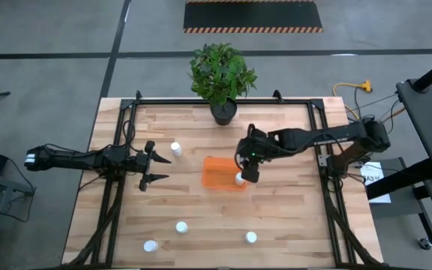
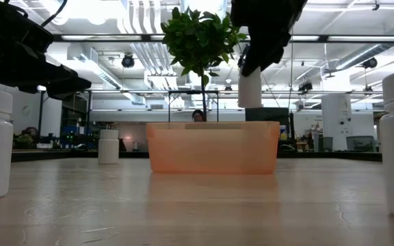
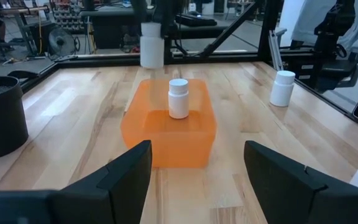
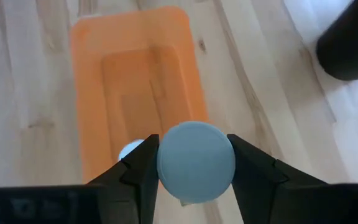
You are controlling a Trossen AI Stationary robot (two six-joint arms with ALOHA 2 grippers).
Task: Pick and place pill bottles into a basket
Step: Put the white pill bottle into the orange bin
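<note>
The right hand (image 1: pixel 246 174) hung over the near-right end of the orange basket (image 1: pixel 217 171), its fingers closed on a white pill bottle (image 2: pixel 250 89) held upright by the cap end, clear above the rim. From table height that bottle (image 4: pixel 196 162) plainly had not gone in yet.

One bottle (image 3: pixel 178 98) already stood upright inside the basket. Four more waited out on the worktop (image 1: pixel 291 217): one (image 1: pixel 175 148) just beside the left hand (image 1: pixel 156 166), and three towards the front edge (image 1: pixel 181 226) (image 1: pixel 150 245) (image 1: pixel 251 237), well apart from the basket.

The left hand waited off to the basket's left, fingers spread wide and holding nothing. A potted plant (image 1: pixel 222 75) stood at the back edge.

By my reckoning, one bottle was placed, a second was about to be dropped, and four were left to fetch.
</note>
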